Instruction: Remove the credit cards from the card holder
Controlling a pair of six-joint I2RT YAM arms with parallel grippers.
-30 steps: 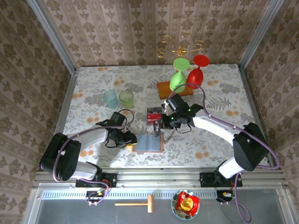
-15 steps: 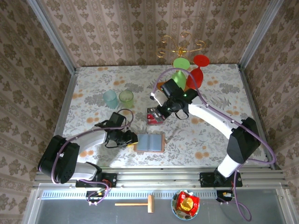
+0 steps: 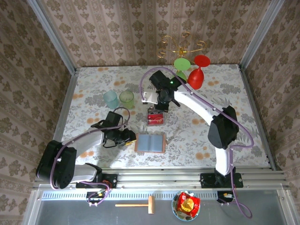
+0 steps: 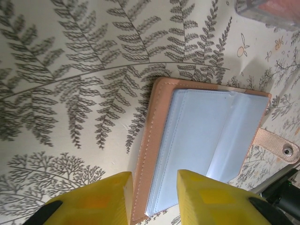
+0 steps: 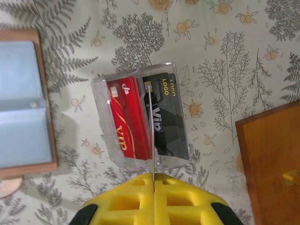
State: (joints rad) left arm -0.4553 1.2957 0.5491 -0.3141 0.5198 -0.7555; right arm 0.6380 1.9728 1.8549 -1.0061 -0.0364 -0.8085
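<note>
Extraction appears complete: credit cards [image 5: 140, 123] lie in a clear case [image 5: 104, 117] just ahead of the clenched right gripper [image 5: 153, 178]; card holder [image 4: 206, 140] lies open, seemingly empty, at the parted left gripper [image 4: 153, 183] tips.

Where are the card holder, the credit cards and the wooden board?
card holder [image 4: 206, 136]: left wrist view, on its blue-grey inner lining.
credit cards [image 5: 125, 123]: right wrist view, on the red card's face.
wooden board [image 5: 267, 145]: right wrist view, on its bare top.

Damask-papered walls [image 3: 117, 33] enclose a floral-clothed table [image 3: 225, 136].
</note>
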